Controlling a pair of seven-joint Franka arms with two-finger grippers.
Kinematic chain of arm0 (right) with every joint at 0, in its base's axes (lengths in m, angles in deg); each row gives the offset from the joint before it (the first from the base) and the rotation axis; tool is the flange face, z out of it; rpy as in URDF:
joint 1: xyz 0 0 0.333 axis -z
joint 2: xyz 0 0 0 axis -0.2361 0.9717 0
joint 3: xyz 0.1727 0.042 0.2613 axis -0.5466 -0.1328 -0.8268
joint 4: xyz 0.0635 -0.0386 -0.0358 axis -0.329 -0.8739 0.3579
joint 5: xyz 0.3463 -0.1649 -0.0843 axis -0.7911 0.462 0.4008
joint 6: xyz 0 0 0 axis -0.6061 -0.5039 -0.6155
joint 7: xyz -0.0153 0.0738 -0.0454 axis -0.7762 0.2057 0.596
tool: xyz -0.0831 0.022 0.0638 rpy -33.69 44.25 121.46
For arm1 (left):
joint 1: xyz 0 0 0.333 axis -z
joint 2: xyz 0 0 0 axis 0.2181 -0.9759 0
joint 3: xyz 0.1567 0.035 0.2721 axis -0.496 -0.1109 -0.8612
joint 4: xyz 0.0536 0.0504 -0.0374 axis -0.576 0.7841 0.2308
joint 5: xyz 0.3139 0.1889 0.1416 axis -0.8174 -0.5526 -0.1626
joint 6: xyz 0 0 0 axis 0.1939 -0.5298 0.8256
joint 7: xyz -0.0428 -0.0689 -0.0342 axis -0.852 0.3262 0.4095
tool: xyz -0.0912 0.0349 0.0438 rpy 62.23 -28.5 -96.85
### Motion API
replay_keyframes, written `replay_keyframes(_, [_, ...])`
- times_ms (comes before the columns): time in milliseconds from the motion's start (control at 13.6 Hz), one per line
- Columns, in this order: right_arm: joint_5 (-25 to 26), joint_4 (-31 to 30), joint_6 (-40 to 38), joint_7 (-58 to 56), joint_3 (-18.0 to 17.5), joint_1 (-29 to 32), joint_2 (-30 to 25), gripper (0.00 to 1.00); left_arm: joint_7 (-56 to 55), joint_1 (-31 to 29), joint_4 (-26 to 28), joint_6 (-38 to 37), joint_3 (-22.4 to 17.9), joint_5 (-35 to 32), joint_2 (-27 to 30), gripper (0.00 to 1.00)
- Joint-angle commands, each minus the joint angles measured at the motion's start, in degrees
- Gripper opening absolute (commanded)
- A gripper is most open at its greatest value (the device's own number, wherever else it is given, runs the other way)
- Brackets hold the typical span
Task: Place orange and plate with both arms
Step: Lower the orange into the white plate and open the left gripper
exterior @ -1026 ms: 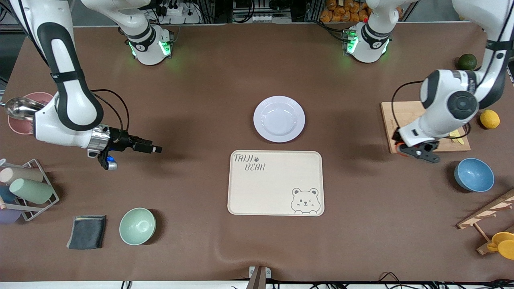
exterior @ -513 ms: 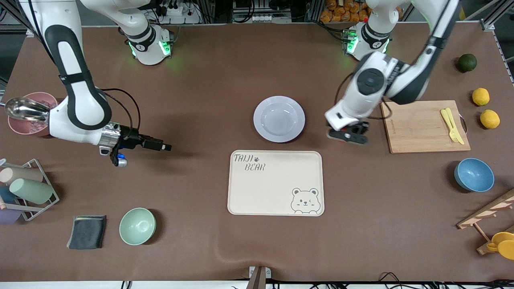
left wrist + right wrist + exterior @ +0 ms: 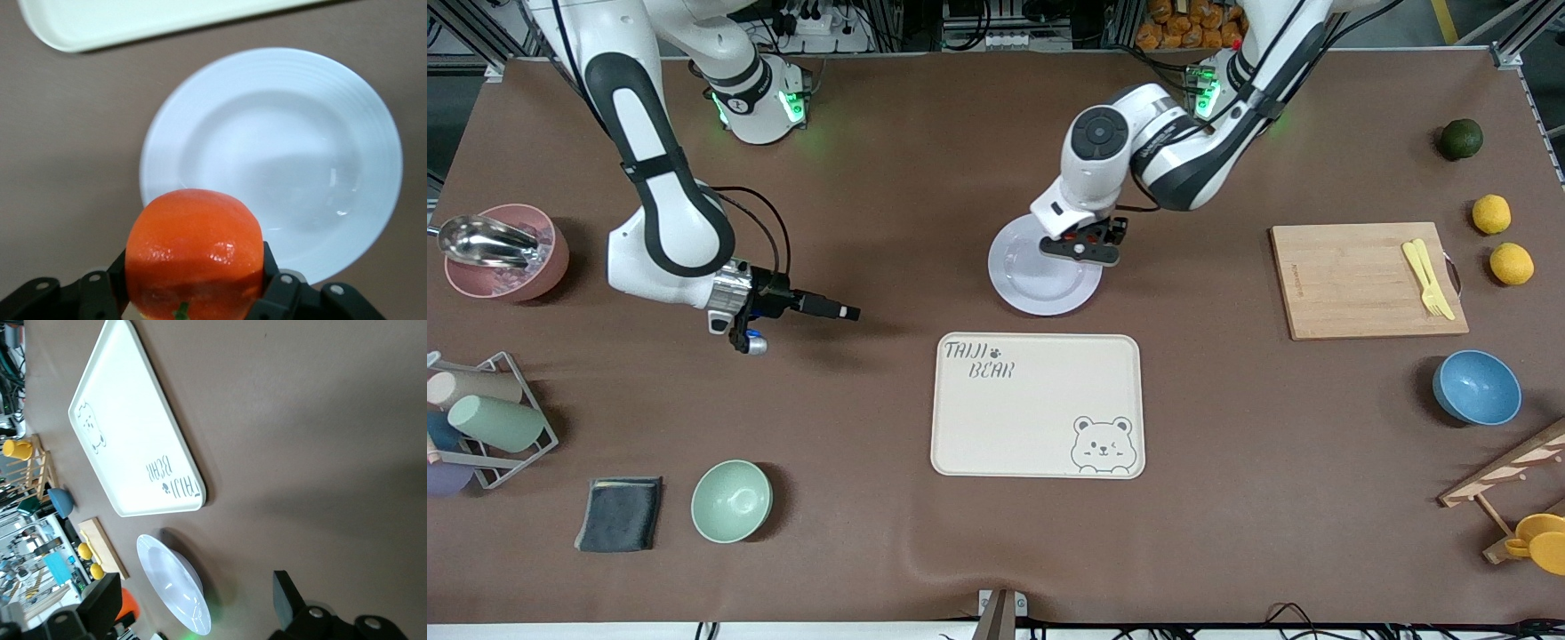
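Observation:
The white plate (image 3: 1032, 276) lies at the table's middle, just farther from the front camera than the bear-print tray (image 3: 1038, 405). My left gripper (image 3: 1085, 247) hangs over the plate's rim at the left arm's end, shut on the orange (image 3: 193, 250). The plate (image 3: 280, 153) shows empty below it in the left wrist view. My right gripper (image 3: 840, 311) is open and empty, low over bare table toward the right arm's end. It points at the plate (image 3: 170, 583), and the orange (image 3: 127, 605) shows past it.
A wooden cutting board (image 3: 1365, 280) with a yellow fork, two lemons (image 3: 1491, 213), a dark green fruit (image 3: 1461, 139) and a blue bowl (image 3: 1476, 387) lie at the left arm's end. A pink bowl (image 3: 503, 253), cup rack (image 3: 489, 418), cloth (image 3: 620, 514) and green bowl (image 3: 731, 500) lie at the right arm's end.
My left gripper has carried the orange from the cutting board to over the plate's rim. My right gripper has moved along the table toward the plate.

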Motion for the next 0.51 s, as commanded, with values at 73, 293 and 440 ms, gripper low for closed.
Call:
replay_keyframes(73, [-10.4,-3.8,1.2,-6.4,0.4,-5.2,-1.2,1.0,-8.4,1.0,-5.0,-0.8,-0.3,-9.2,-8.3,0.28])
replay_keyframes(293, [-15.8,-4.8,3.5,-8.7,0.4,-9.0,-0.8,1.0,-10.2,2.5,-8.9,-0.8,-1.2,-10.7,-12.7,0.28])
replay_keyframes(440, [-17.9,-4.8,3.7,-9.0,0.4,-10.6,-0.7,1.0,-11.8,6.6,-10.4,-0.8,-4.3,-10.7,-13.9,0.29])
